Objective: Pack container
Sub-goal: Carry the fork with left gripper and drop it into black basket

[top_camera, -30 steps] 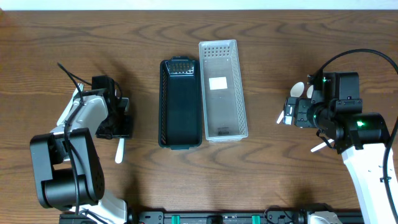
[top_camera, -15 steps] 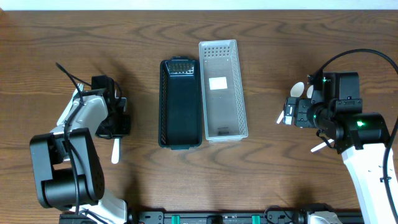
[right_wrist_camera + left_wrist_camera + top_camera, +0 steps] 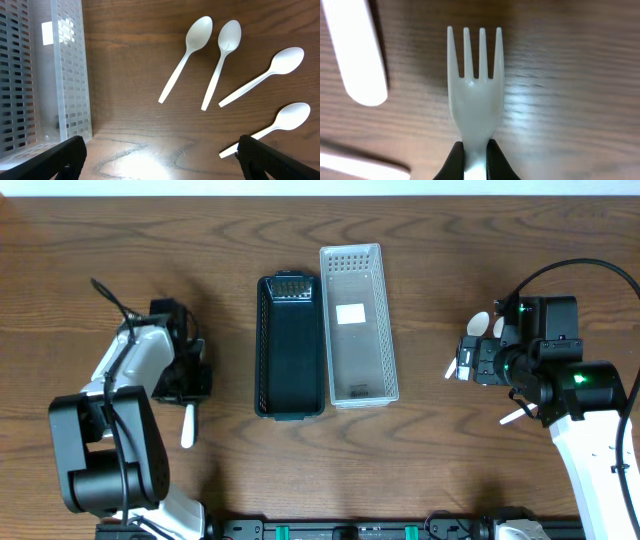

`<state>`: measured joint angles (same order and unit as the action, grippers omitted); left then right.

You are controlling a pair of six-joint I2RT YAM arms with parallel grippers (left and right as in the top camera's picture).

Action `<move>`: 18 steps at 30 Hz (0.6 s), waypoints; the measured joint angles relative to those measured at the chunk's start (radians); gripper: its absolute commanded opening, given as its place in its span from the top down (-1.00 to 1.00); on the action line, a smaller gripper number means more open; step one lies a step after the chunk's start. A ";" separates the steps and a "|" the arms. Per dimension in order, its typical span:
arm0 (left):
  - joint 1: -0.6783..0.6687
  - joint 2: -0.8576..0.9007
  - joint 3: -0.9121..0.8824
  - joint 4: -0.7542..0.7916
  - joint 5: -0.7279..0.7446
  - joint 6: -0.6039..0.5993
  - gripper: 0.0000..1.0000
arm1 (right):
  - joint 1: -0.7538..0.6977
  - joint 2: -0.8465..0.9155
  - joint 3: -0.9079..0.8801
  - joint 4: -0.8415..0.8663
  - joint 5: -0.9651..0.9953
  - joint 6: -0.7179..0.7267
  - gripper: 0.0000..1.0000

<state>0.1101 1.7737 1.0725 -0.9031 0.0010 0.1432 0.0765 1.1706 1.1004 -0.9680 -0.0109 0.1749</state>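
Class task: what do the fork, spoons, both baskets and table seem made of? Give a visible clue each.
The fork looks like white, slightly translucent plastic, glossy where light glints. The spoons seem the same thin plastic. The clear basket is translucent slotted plastic; the black basket probably opaque plastic, similarly slotted. The table shows wood grain with a sheen, possibly laminate.

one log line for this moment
left gripper: shut on white plastic fork | right gripper: open near white plastic spoons | black plastic basket: empty

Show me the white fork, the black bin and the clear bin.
white fork (image 3: 475,97), left wrist view, on the body just below the tines.
black bin (image 3: 292,355), overhead view, on its bare floor.
clear bin (image 3: 362,365), overhead view, on its bare floor.
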 measured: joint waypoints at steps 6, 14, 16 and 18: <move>-0.116 -0.097 0.190 -0.184 -0.001 -0.071 0.88 | 0.000 0.000 0.000 0.003 0.000 0.000 -0.99; -0.391 -0.190 0.415 -0.250 0.004 -0.213 0.88 | 0.000 0.000 0.000 0.004 0.000 0.000 -0.98; -0.460 -0.188 0.434 -0.210 0.010 -0.262 0.89 | 0.000 0.000 0.000 0.004 0.000 0.000 -0.98; -0.500 -0.183 0.440 -0.171 0.016 -0.305 0.89 | 0.000 0.000 0.000 0.004 0.000 0.000 -0.99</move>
<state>-0.3901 1.5909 1.5127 -1.0740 0.0174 -0.1616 0.0765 1.1706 1.1004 -0.9638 -0.0109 0.1749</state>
